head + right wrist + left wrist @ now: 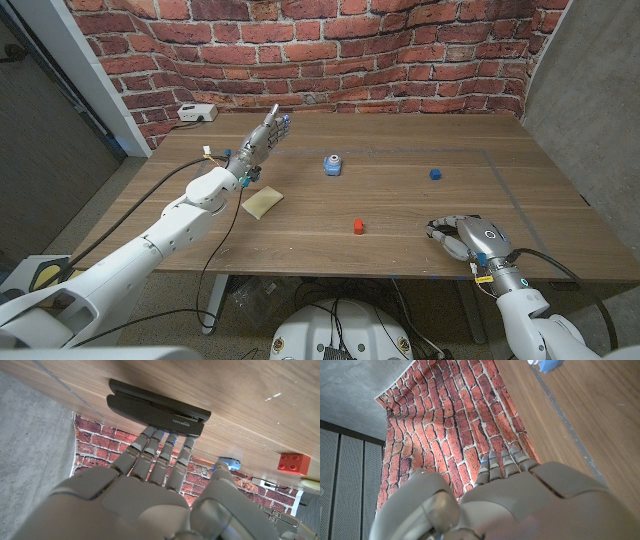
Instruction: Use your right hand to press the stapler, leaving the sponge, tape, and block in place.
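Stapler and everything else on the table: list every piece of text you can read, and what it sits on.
stapler: a small line of white print near one end, seen upside down in the right wrist view; it may read "amazonbasics", but it is too small to be sure.
tape: no legible text.
red block: only studs, no text.
sponge: no text.

One bit of print shows — small pale lettering on the black stapler [159, 409], upside down in the right wrist view, seemingly "amazonbasics". Nothing else carries readable text.
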Motion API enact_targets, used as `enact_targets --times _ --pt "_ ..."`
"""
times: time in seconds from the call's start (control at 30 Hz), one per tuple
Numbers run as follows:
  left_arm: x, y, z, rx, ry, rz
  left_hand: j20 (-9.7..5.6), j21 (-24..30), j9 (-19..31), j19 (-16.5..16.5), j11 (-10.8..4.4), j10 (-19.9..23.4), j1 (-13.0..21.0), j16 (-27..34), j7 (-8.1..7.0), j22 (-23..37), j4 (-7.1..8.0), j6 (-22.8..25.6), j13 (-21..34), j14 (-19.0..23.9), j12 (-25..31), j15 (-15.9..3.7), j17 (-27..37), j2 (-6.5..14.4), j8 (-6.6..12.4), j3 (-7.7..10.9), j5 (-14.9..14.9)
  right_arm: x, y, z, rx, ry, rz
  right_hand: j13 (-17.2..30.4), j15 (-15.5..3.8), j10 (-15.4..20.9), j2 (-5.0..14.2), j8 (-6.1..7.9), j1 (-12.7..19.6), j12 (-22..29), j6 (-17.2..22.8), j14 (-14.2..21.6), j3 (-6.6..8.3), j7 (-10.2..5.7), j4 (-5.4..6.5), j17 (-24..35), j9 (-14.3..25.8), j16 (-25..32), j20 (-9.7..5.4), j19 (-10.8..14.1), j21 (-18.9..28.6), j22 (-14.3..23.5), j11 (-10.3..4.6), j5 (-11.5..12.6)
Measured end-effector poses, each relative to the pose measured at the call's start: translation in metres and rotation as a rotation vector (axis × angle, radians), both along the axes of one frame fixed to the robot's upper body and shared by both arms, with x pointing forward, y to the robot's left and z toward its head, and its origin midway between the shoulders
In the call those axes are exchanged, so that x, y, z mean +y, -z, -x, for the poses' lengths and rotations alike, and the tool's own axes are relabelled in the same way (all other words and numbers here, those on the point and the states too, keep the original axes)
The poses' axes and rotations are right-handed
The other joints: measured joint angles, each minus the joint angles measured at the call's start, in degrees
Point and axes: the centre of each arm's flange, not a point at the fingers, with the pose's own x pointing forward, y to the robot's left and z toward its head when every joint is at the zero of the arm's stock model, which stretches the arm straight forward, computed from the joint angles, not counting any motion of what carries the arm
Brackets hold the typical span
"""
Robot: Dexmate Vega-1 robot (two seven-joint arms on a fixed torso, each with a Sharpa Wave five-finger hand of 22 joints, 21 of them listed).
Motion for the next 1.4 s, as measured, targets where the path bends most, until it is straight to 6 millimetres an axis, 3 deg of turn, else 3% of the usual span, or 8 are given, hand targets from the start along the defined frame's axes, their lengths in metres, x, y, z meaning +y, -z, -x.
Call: enact_targets --times 0.23,0.43,0.87,1.4 --pt "0.002 0.002 0.0 0.002 -0.003 0.001 0.0 0.0 0.0 0.0 0.0 0.0 0.0 0.0 0.0 0.0 0.0 0.0 0.0 0.0 0.0 0.0 0.0 0.0 0.0 0.0 0.0 0.001 -0.004 0.003 -0.008 -0.003 0.0 0.2 0.42 0.4 0.0 0.37 0.0 0.8 0.4 0.4 0.0 -0.2 0.0 0.0 0.1 0.0 0.2 0.2 0.1 0.1 -0.4 0.0" --pt "0.003 0.003 0.0 0.001 0.0 0.005 0.0 -0.3 0.0 0.0 0.0 0.0 0.0 0.0 0.0 0.0 0.0 0.0 0.0 0.0 0.0 0.0 0.0 0.0 0.0 0.0 0.0 0.007 -0.016 0.009 -0.055 -0.02 0.012 0.4 0.41 2.8 0.0 0.44 0.0 0.9 3.6 1.0 0.0 2.79 0.0 0.2 0.1 0.4 -0.11 0.5 0.2 0.1 1.59 0.0" --pt "0.005 0.004 0.001 0.001 -0.001 0.007 0.0 -0.3 0.0 0.0 0.0 0.0 0.0 0.0 0.0 0.0 0.0 0.0 0.0 0.0 0.0 0.0 0.0 0.0 0.0 0.01 -0.1 0.016 -0.035 0.017 -0.129 -0.048 0.023 0.2 0.41 2.6 0.0 -0.23 0.0 0.7 4.0 1.0 0.0 4.08 0.0 0.2 0.2 0.2 -0.11 0.5 0.2 0.1 1.81 0.0" --pt "0.007 0.001 0.003 -0.01 -0.002 0.011 0.0 -0.7 0.0 0.0 0.0 0.0 0.0 0.0 0.0 0.0 0.08 0.0 0.0 0.0 0.0 0.0 0.0 0.0 0.0 -0.4 -0.5 0.02 -0.055 0.025 -0.229 -0.044 0.008 0.2 0.41 2.0 0.0 -1.63 0.0 0.3 1.6 1.0 -0.01 3.92 0.0 0.2 0.2 -0.1 -0.11 0.5 0.2 0.1 1.81 0.0"
